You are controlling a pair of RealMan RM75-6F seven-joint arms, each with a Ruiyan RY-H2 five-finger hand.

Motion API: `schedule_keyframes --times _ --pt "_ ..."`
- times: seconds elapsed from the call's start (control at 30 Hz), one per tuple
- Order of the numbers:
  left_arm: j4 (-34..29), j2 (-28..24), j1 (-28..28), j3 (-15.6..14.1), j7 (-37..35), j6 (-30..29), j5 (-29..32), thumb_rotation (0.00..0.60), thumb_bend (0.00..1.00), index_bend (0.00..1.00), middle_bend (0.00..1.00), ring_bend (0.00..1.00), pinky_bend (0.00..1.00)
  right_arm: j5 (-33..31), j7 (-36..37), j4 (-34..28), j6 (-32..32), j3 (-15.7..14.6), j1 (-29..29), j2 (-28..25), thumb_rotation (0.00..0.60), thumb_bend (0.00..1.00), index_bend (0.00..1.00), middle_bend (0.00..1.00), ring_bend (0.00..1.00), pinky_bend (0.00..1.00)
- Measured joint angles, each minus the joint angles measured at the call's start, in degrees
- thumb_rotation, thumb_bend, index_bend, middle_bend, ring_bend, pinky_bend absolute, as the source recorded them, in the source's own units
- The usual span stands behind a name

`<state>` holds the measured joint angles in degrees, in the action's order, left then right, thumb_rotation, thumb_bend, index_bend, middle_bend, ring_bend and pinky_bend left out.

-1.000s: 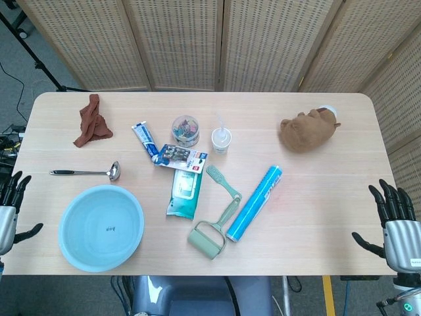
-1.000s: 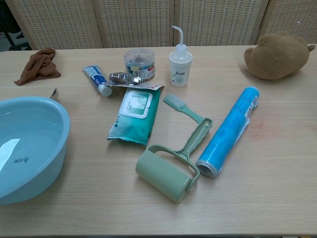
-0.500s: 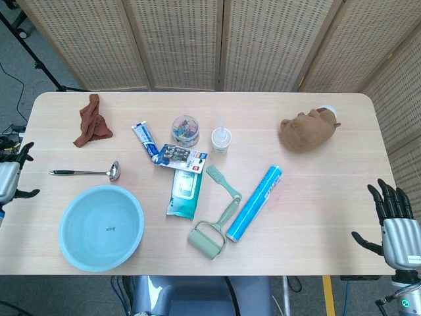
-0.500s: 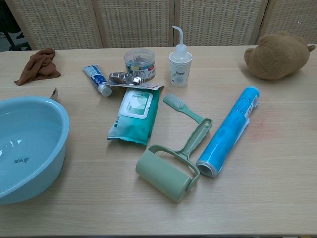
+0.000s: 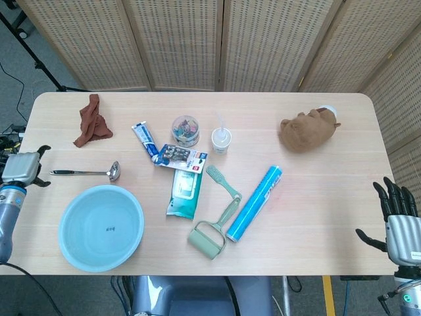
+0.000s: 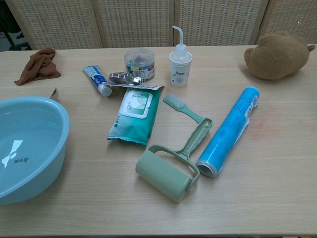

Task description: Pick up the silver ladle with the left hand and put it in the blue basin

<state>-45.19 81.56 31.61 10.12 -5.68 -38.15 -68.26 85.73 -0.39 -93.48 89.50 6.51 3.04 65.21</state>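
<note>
Left hand (image 5: pixel 23 168) hovers at the table's left edge, empty, fingers apart, just beside the ladle (image 5: pixel 85 172) handle's dark tip. The ladle lies flat, bowl pointing right, right above the basin (image 5: pixel 100 228). Best bet: close low around the handle, lift level, carry it a short way down (nothing blocks that path). Brown cloth (image 5: pixel 91 121) sits farther back. Right hand (image 5: pixel 401 227) idles, fingers spread.
</note>
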Motion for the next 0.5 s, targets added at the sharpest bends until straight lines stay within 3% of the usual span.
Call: schedule_keyframes --times 0.3,0.5 --pt "11.0 7.3 3.0 -1.9 -3.1 5.0 -1.1 0.600 0.40 0.39 0.93 0.75 0.75 -1.6 0.8 1.0 -1.5 0.4 0.5 0.5 0.600 0.00 0.00 0.00 0.00 0.00" --pt "17.2 11.6 4.4 -2.3 -5.5 7.1 -2.2 0.600 0.38 0.39 0.93 0.75 0.75 -2.1 1.7 1.3 -1.9 0.5 0.6 0.9 0.600 0.00 0.00 0.00 0.00 0.00"
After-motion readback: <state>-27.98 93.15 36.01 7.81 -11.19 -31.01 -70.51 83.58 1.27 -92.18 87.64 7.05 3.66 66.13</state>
